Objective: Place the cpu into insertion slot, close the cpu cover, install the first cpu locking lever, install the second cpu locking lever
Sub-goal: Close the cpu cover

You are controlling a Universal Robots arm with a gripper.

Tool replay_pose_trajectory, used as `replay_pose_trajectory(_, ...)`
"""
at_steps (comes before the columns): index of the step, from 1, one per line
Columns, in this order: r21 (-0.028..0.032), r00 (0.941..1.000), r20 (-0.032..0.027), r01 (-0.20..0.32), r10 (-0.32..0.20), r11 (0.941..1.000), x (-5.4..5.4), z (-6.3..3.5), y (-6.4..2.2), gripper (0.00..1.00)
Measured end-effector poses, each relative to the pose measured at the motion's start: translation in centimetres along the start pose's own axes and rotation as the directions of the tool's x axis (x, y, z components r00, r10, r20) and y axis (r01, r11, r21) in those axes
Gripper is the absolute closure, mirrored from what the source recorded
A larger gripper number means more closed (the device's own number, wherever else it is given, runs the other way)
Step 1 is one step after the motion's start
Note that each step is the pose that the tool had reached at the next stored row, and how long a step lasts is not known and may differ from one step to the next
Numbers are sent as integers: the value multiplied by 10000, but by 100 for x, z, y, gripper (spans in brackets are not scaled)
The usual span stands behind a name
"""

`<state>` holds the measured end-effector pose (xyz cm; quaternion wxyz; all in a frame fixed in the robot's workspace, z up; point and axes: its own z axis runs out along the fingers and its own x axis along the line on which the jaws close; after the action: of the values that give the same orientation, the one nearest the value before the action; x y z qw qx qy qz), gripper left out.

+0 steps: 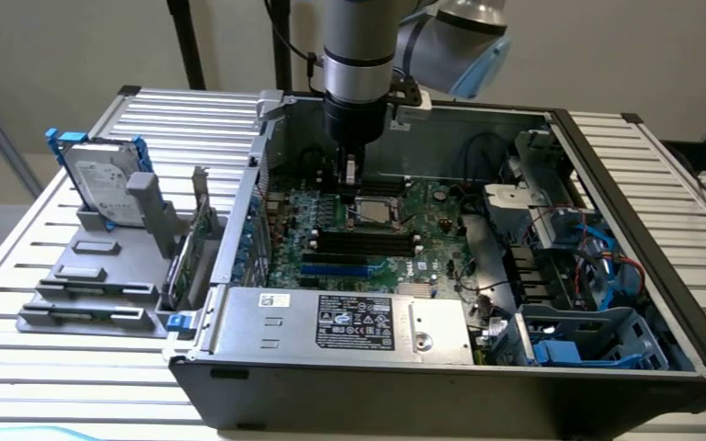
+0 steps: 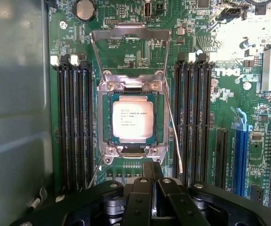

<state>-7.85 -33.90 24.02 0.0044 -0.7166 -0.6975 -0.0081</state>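
Chip (image 2: 132, 120) sits flat in the socket (image 2: 102, 117), mid-board between the memory slots (image 2: 74, 122). Cover (image 2: 130, 35) stands flipped up. My tool (image 2: 152, 170) is pinched shut, empty, hanging near the socket. Chip's light, stiff, fragile I reckon, so edges only.

Matt metal cpu (image 2: 132, 119) — glossy green board (image 2: 69, 44)

The arm (image 1: 356, 55) stands vertical, its silver-grey last link pointing straight down. A joint (image 1: 476, 55) with a pale blue cap bends off toward the exterior view's right. At the arm's end the black hand (image 1: 350, 184) hangs upright, tips downward. In the wrist view the hand (image 2: 152, 165) has its two dark fingers (image 2: 148, 172) pressed together, with the linkage bars (image 2: 126, 202) folded inward on either side.
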Motion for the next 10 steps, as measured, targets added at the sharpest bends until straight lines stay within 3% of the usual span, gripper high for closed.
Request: replay_pose_trajectory(10, 0, 10000, 0, 0, 0, 10000, 0, 0, 2, 89)
